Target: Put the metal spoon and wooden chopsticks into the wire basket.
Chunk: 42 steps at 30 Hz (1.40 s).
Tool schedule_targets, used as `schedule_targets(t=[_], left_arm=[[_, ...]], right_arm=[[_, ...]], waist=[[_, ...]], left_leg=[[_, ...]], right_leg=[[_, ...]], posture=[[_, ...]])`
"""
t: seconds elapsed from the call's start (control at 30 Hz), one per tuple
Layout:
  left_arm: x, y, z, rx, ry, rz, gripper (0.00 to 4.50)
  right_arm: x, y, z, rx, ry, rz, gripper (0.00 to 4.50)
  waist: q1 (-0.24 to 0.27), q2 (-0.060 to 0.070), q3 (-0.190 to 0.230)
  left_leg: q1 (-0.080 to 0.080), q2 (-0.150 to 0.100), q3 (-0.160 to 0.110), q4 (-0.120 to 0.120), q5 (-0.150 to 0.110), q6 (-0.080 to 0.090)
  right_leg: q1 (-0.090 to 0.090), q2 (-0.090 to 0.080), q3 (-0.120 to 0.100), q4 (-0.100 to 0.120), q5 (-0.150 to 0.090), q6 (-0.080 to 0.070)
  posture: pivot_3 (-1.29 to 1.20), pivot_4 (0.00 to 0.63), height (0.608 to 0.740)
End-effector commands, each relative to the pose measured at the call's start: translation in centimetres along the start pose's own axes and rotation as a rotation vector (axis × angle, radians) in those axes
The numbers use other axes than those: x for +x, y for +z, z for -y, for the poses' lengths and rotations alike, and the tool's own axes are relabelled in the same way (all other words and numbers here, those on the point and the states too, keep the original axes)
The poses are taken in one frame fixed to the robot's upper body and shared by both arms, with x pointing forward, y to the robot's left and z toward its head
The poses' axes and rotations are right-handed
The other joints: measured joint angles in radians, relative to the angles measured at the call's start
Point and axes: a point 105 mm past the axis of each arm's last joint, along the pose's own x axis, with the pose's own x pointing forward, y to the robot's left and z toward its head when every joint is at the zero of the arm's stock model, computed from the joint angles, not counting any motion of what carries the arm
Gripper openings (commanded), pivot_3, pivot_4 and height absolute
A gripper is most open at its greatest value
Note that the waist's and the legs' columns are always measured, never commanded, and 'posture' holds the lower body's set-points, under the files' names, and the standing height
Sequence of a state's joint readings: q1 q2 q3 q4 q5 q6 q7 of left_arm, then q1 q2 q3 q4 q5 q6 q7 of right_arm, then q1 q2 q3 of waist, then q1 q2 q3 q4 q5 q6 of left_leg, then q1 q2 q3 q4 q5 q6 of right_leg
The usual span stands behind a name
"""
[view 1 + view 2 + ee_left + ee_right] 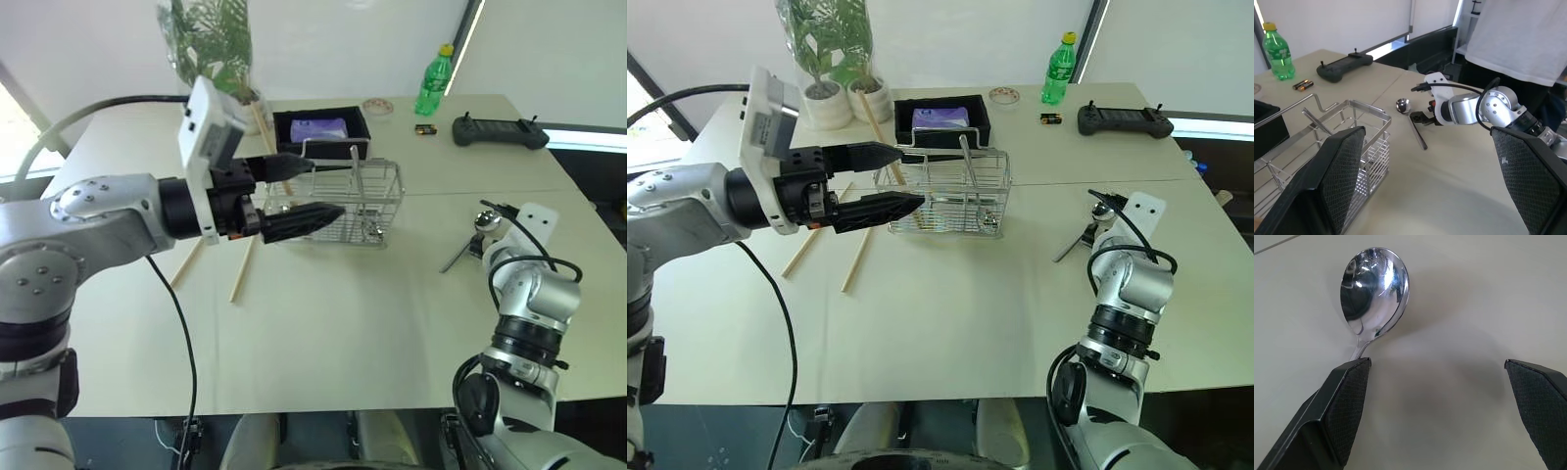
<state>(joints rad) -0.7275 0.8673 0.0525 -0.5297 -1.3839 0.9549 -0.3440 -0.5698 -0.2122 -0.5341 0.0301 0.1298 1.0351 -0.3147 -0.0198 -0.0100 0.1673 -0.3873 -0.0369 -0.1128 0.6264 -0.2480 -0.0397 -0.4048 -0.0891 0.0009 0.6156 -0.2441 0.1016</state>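
The metal spoon (1375, 284) lies on the pale table at my right, its round bowl (487, 223) away from me and its thin handle (1418, 132) running under one finger. My right gripper (1436, 364) sits low over the spoon, open, its jaws wide apart with nothing between them. The wire basket (343, 201) stands upright mid-table. My left gripper (327, 188) hovers level in front of the basket's left end, open and empty. Two wooden chopsticks (240, 269) (186, 264) lie on the table left of the basket. A third (877, 127) runs back toward the plant pots.
Behind the basket sits a black tray with a purple pack (321, 127). A green bottle (434, 83), batteries (425, 128) and a black controller (500, 130) line the far right. Plant pots (828, 103) stand far left. A person in a white shirt (1518, 34) stands beyond the table's right edge.
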Motion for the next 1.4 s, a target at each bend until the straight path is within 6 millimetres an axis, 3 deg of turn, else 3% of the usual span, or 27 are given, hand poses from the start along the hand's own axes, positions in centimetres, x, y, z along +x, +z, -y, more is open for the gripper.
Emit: schedule_targets(t=[0.03, 0.3, 0.5, 0.77, 1.13, 1.23, 1.4], left_arm=[[-0.4, 1.3, -0.1, 0.051, 0.020, 0.037, 4.32], [-0.4, 1.4, -0.3, 0.053, 0.030, 0.045, 4.32], [-0.2, 1.5, -0.3, 0.059, 0.030, 0.049, 4.32], [-0.3, 1.9, -0.3, 0.075, 0.036, 0.053, 4.32], [-0.2, 2.1, -0.5, 0.079, 0.047, 0.064, 4.32], [-0.2, 2.1, -0.6, 0.078, 0.050, 0.067, 4.50], [-0.2, 2.1, -0.6, 0.079, 0.053, 0.070, 4.50]], right_arm=[[-1.1, 2.4, -0.9, -0.008, 0.004, 0.102, 4.50], [-2.4, 4.9, -1.7, -0.032, -0.023, 0.212, 4.50], [-1.9, 3.5, -3.3, 0.073, 0.030, 0.110, 4.50], [-0.2, 2.4, -2.9, 0.140, -0.016, 0.045, 4.50], [1.0, 0.2, -4.9, 0.079, 0.020, -0.017, 4.50], [1.0, 0.2, -5.0, 0.071, 0.018, -0.013, 3.69], [1.1, 0.1, -5.0, 0.074, 0.015, -0.011, 1.18]], waist=[[0.000, 0.000, 0.000], [0.001, 0.000, 0.000], [0.002, 0.000, 0.000], [0.002, 0.000, 0.000], [-0.005, -0.001, 0.000], [-0.007, -0.001, 0.000], [-0.017, -0.001, 0.000]], left_leg=[[0.000, 0.000, 0.000, 0.000, 0.000, 0.000], [0.000, 0.000, 0.000, 0.000, 0.000, 0.000], [0.000, 0.000, -0.001, 0.000, 0.000, 0.000], [0.000, 0.000, -0.001, 0.000, 0.000, 0.000], [0.000, 0.000, -0.001, 0.000, 0.000, 0.000], [0.000, 0.000, -0.001, 0.000, 0.000, 0.000], [0.000, 0.001, -0.001, 0.000, 0.000, 0.000]], right_leg=[[0.000, 0.000, 0.000, 0.000, 0.000, 0.000], [0.000, 0.000, 0.000, 0.000, 0.000, 0.000], [0.000, 0.000, 0.000, 0.000, 0.000, 0.000], [0.000, 0.000, 0.000, 0.000, 0.000, 0.000], [0.000, 0.001, 0.000, 0.000, 0.000, 0.000], [0.000, 0.001, 0.000, 0.000, 0.000, 0.000], [0.000, 0.001, 0.000, 0.000, 0.000, 0.000]], posture=[[0.00, 0.150, 0.714], [0.00, 0.150, 0.714], [0.00, 0.150, 0.714], [0.00, 0.150, 0.714], [0.00, 0.150, 0.714], [0.00, 0.150, 0.714], [0.00, 0.150, 0.714]])
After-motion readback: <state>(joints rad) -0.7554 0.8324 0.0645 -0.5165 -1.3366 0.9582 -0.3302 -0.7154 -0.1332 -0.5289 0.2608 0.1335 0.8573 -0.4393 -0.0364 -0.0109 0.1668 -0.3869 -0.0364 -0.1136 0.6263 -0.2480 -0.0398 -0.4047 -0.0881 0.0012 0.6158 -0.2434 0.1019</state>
